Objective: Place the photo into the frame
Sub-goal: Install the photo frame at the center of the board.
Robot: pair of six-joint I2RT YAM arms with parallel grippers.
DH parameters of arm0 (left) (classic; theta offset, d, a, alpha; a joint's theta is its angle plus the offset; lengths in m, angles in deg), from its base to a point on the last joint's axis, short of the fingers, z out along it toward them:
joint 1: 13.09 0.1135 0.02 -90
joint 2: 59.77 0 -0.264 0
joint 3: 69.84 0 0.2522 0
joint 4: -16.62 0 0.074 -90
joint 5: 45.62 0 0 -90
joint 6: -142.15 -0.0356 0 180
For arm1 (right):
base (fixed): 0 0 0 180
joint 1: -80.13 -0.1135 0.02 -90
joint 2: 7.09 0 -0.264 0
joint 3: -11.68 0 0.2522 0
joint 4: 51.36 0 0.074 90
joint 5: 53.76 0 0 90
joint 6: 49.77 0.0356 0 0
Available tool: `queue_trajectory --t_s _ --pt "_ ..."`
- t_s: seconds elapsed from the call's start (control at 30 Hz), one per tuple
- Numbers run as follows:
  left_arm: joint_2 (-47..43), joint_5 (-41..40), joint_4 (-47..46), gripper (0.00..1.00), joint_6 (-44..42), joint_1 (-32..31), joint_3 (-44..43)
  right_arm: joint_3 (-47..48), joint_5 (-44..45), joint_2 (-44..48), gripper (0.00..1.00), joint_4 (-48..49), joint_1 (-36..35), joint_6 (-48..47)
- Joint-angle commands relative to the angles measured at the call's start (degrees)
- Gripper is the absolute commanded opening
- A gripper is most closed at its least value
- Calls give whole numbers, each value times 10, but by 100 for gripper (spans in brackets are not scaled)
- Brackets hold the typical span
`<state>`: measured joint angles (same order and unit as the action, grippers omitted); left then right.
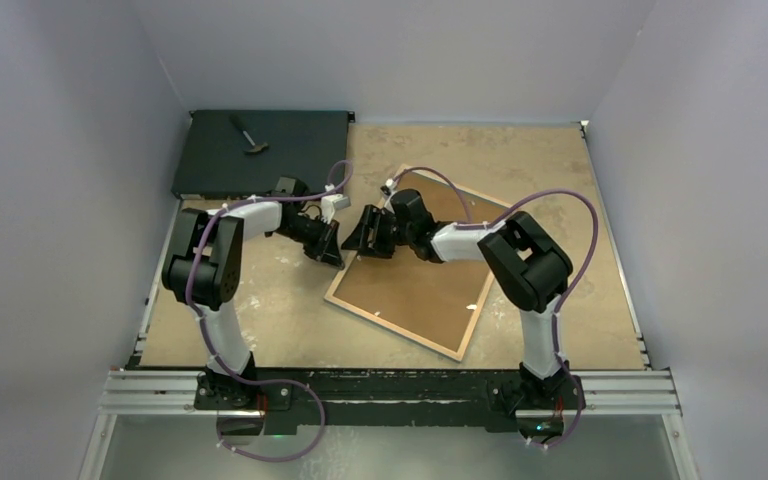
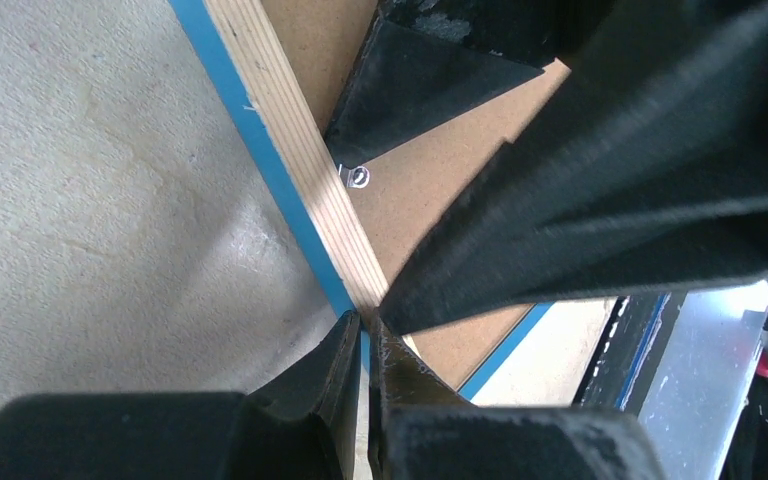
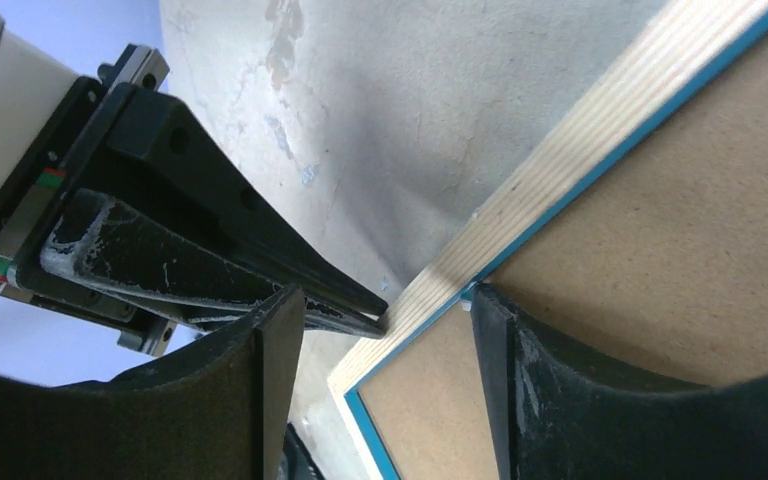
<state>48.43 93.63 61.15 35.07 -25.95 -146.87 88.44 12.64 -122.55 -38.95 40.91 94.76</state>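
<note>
The frame [image 1: 390, 327] lies back-up on the table, its pale wood rail [image 2: 290, 150] edged in blue, with a brown backing panel [image 1: 420, 285] filling it. The photo is hidden. My left gripper [image 2: 365, 325] is shut, its tips pressed against the outer side of the frame's left rail. My right gripper [image 3: 385, 300] is open and straddles that same rail [image 3: 560, 150]: one finger hangs outside over the table, the other rests on the backing panel [image 3: 680, 200] at the rail's inner edge. A small metal tab [image 2: 358, 177] sits on the panel beside the rail.
A flat black box [image 1: 290, 165] lies at the back left with a small tool [image 1: 250, 140] on it. Grey walls close in three sides. A metal rail [image 1: 390, 390] runs along the near edge by the arm bases.
</note>
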Motion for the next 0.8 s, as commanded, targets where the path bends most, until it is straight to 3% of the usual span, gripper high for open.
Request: queue_trajectory --t_s 0.0,0.23,0.37,0.77 --pt "14 25 8 0 -13 -24 6 41 -92 -7 66 -80 -53 -70" --pt "1 56 50 0 -30 -21 4 69 -103 6 71 -173 -24 -163" --pt "5 64 52 0 -29 -14 -7 42 -104 28 71 -148 18 -162" --pt "44 90 -16 0 21 -10 -23 3 -85 29 69 -86 31 -149"
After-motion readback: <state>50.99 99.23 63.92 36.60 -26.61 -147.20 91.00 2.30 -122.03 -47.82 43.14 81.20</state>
